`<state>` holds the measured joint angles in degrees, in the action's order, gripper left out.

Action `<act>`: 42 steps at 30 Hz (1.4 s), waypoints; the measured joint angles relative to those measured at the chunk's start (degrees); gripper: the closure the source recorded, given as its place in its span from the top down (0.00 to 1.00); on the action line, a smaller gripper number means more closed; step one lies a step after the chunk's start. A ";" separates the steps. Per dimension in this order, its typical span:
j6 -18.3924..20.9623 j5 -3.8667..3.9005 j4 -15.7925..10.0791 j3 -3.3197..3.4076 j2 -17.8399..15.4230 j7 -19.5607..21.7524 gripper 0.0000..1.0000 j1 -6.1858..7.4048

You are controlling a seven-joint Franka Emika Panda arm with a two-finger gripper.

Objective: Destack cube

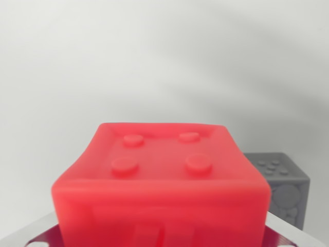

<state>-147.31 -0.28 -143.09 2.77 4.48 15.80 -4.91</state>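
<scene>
In the wrist view a red cube (162, 177) fills the lower middle of the picture, very close to the camera, its upper face carrying four round studs and a raised rim along the edges. Its bottom is cut off by the lower edge of the frame, so what it rests on or hangs above cannot be seen. At the two lower corners, slanting metal parts (43, 232) come in from each side and run behind or against the cube's flanks; these look like parts of the gripper (162, 239), but the fingertips themselves are hidden by the cube and the frame edge; the jaws clamp the cube between them. To the wrist view's right, partly hidden behind the red cube's corner, stands a grey cube (281, 182) with small studs on top and round marks on its facing side; its base is also out of sight. The two cubes overlap in the picture, but they do not touch. Above and to the left, the pale, plain background (154, 56) is open and unobstructed, slightly blurred.
</scene>
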 joint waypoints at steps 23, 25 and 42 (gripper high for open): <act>-8.53 -0.63 0.23 -0.40 8.92 0.81 0.00 0.65; -9.33 -0.73 0.34 -0.44 9.82 0.77 0.00 0.65; -14.81 -1.28 1.34 -0.93 16.26 0.43 0.00 0.34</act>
<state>-162.12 -1.57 -141.75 1.83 20.74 16.23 -4.58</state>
